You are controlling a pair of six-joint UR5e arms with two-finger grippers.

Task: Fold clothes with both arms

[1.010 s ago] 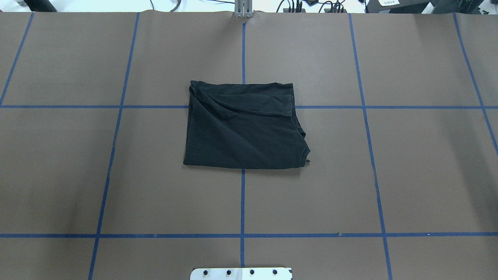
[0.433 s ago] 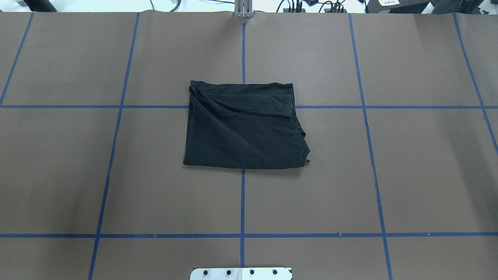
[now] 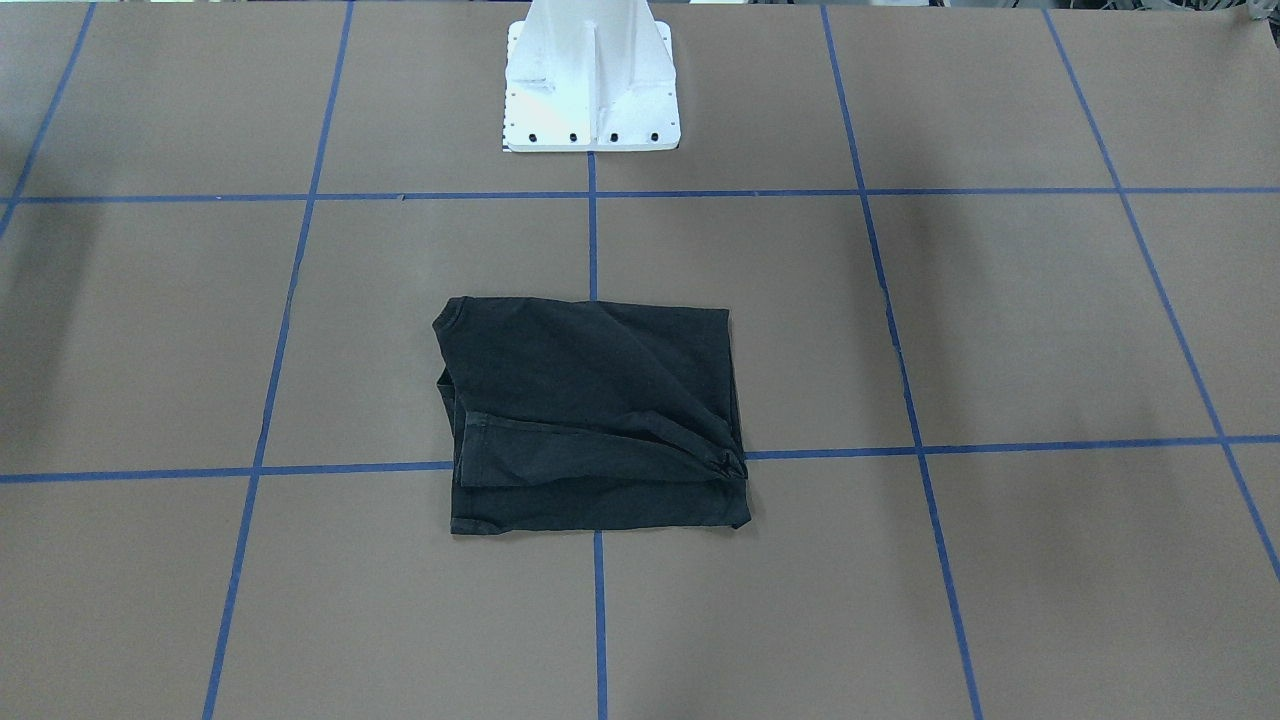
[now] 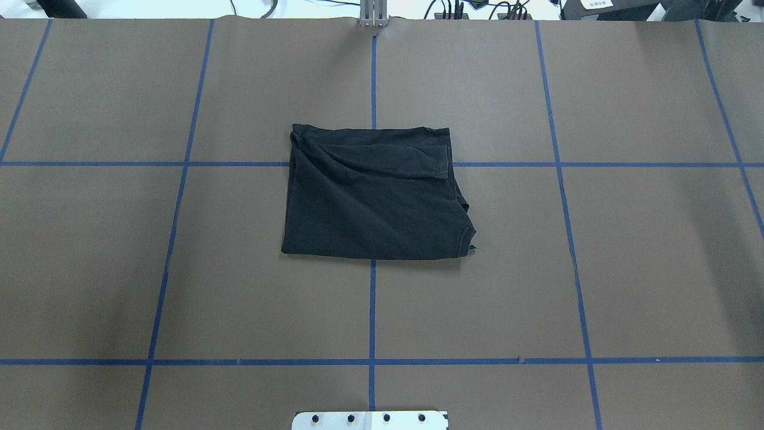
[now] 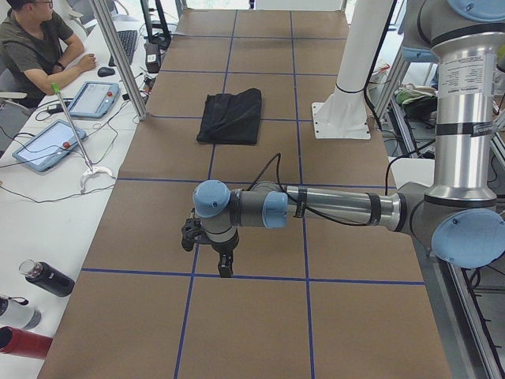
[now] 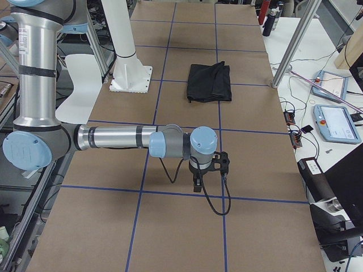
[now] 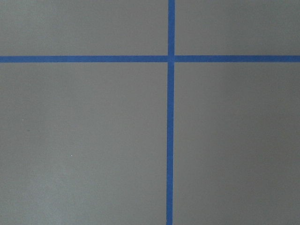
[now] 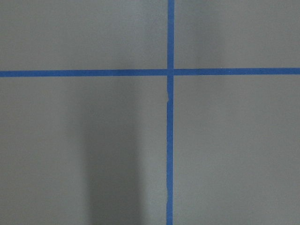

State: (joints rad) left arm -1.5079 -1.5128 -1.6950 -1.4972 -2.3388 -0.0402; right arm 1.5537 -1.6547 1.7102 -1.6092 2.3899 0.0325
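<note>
The clothes are one black T-shirt, folded into a rough rectangle with its plain side up, at the middle of the brown table. It also shows in the front view and both side views. My left arm reaches out low over the table's left end, its gripper pointing down, far from the shirt. My right gripper hangs likewise over the right end. I cannot tell whether either is open or shut. Both wrist views show only bare table and blue tape.
Blue tape lines divide the table into squares. The white pedestal base stands at the robot's edge. A person sits at a side desk with teach pendants and bottles. More pendants lie past the other side.
</note>
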